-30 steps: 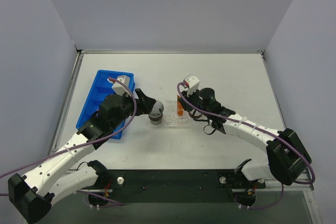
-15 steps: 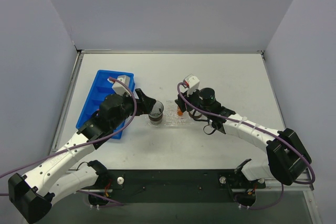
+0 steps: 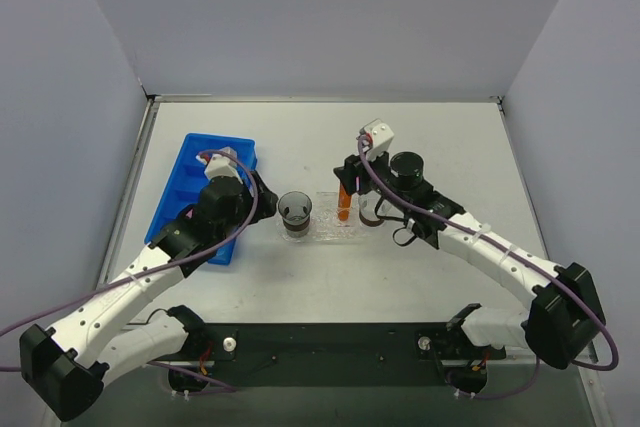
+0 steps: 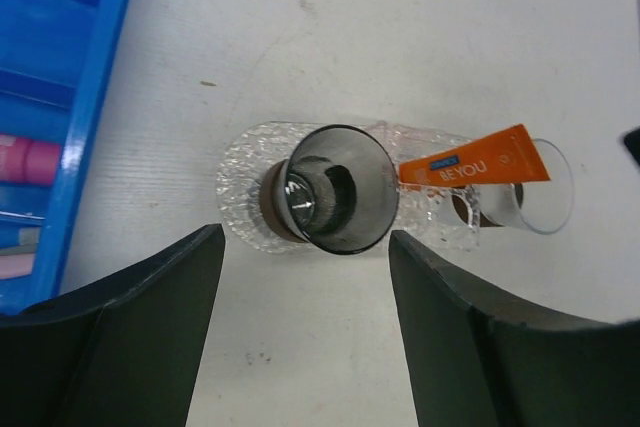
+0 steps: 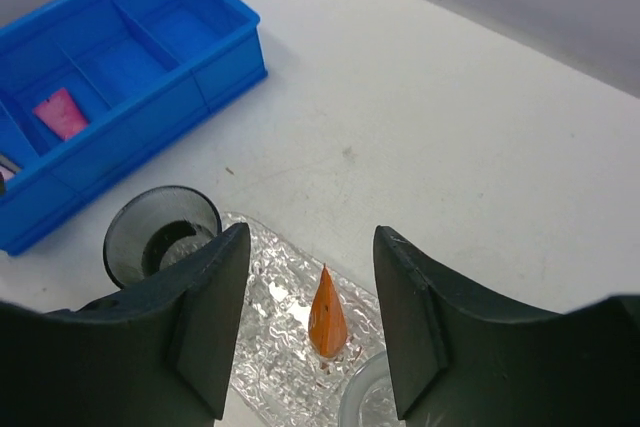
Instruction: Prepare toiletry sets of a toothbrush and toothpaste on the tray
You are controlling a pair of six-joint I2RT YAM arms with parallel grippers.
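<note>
From above, the tray [image 3: 325, 230] lies with its long axis running left to right on the pale desk [image 3: 430, 147]. A dark cup [image 3: 295, 209] sits on its left end and the orange toothpaste [image 3: 344, 202] stands right of its middle. My right hand [image 3: 348, 182] hangs just above that tube, partly open and holding nothing. My left hand [image 3: 265, 187], wide and also empty, sits left of the tray, between it and the blue bin [image 3: 185, 187], so I judge the left arm the nearer one for fetching a toothbrush. Plain pale walls stand behind and to both sides of the tray. In the left wrist view the tube stands upright between the dark cup and a clear cup [image 4: 540, 197] on the tray's right end. The magenta toothpaste [image 4: 30, 159] lies in the bin, left of the tray, and a paler pink sliver [image 4: 15, 267] beside it is too cropped to call the toothbrush. In the right wrist view the tube points straight up at my partly open fingers [image 5: 210, 327].
</note>
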